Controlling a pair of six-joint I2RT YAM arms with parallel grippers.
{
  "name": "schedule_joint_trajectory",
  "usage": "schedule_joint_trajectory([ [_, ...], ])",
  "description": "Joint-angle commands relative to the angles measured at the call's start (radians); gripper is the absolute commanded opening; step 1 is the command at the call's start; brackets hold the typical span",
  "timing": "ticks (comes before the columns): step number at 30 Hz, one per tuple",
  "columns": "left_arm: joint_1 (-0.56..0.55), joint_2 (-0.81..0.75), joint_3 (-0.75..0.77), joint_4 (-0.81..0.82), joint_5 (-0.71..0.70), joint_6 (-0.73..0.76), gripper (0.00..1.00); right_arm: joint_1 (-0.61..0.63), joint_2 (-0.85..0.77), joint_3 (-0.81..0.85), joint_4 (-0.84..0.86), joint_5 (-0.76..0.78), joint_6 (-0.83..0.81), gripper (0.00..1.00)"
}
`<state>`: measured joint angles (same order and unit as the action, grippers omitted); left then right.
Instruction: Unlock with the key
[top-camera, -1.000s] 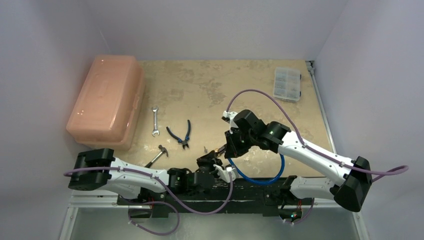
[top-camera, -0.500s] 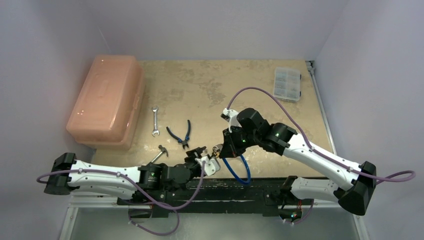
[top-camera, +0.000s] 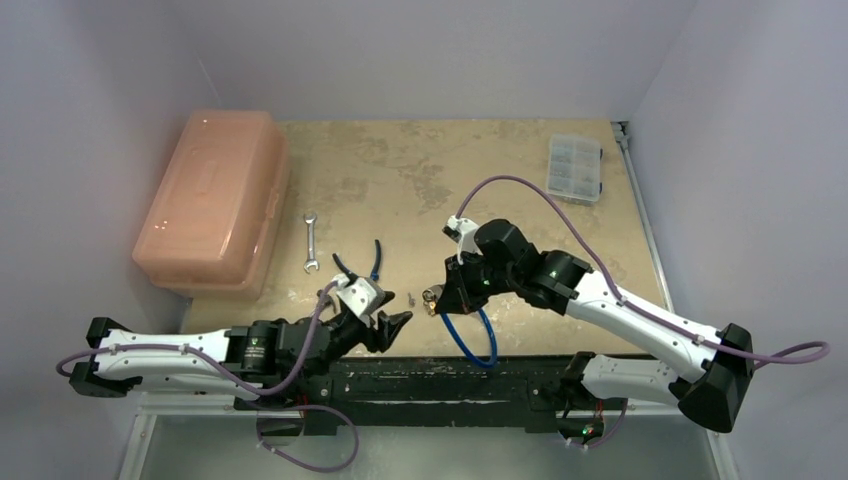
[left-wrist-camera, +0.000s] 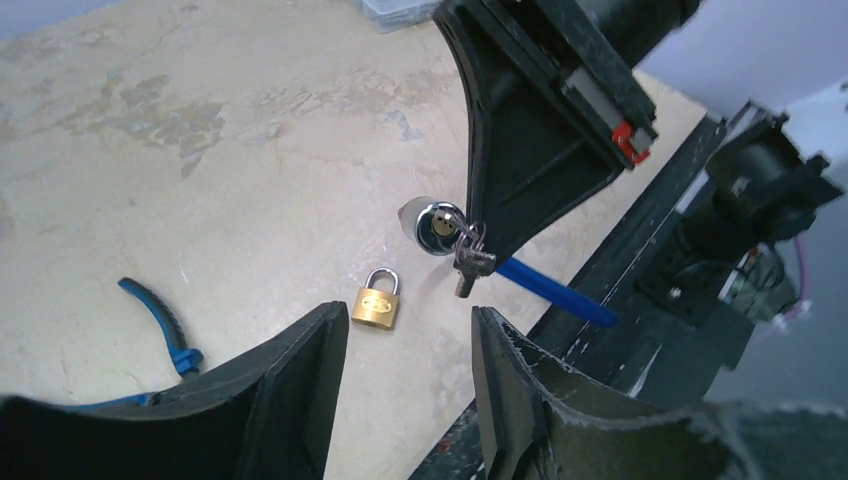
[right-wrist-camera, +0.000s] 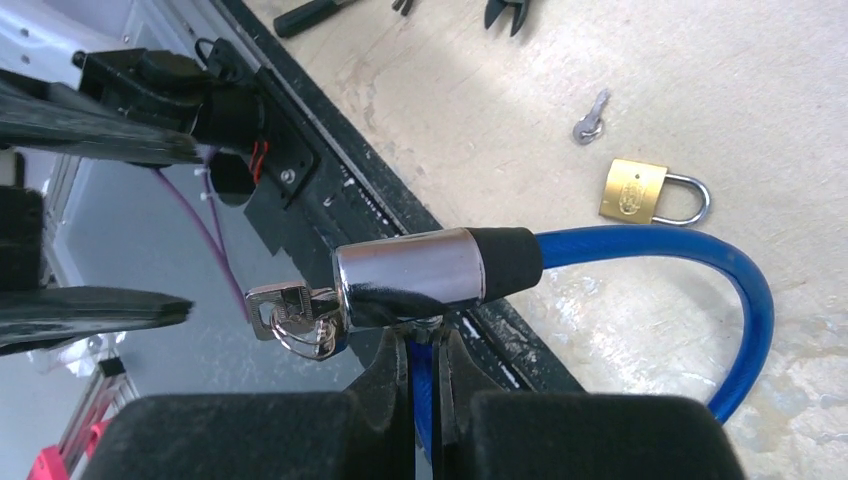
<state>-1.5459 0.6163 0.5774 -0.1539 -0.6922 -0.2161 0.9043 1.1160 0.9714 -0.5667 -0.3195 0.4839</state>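
Key (left-wrist-camera: 471, 262) in lock (left-wrist-camera: 432, 224), beyond left jaws

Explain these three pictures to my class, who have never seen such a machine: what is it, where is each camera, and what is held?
Two robot arms are bolted to a table. One camera looks down from above; one rides on each wrist. The right pincer is shut on a blue cable lock with an inserted key. The left pincer is open and empty. On the table lie a brass padlock, a loose key, pliers and a wrench.
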Motion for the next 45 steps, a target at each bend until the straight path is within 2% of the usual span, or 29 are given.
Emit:
schedule_joint_trajectory([
  [1, 0.0, 0.011, 0.081, -0.064, -0.115, -0.304, 0.49, 0.002, -0.027, -0.021, 0.071, 0.085, 0.034, 0.0],
  [6, 0.0, 0.098, 0.147, -0.102, -0.171, -0.535, 0.48, 0.003, -0.018, -0.058, 0.108, 0.145, 0.071, 0.0],
  [10, 0.0, 0.188, 0.181, -0.084, -0.168, -0.618, 0.45, 0.004, -0.011, -0.08, 0.13, 0.162, 0.083, 0.0],
  [17, 0.004, 0.272, 0.21, -0.078, -0.164, -0.637, 0.43, 0.004, -0.024, -0.099, 0.136, 0.175, 0.084, 0.0],
  [26, 0.042, 0.273, 0.197, -0.061, -0.212, -0.636, 0.41, 0.004, -0.026, -0.102, 0.138, 0.162, 0.075, 0.0],
  [29, 0.107, 0.27, 0.19, -0.048, -0.148, -0.626, 0.44, 0.004, -0.022, -0.097, 0.135, 0.156, 0.072, 0.0],
  [33, 0.211, 0.274, 0.163, 0.029, 0.005, -0.604, 0.47, 0.004, -0.021, -0.093, 0.136, 0.155, 0.07, 0.0],
  [45, 0.219, 0.341, 0.195, 0.007, 0.101, -0.593, 0.42, 0.004, -0.005, -0.083, 0.134, 0.166, 0.064, 0.0],
])
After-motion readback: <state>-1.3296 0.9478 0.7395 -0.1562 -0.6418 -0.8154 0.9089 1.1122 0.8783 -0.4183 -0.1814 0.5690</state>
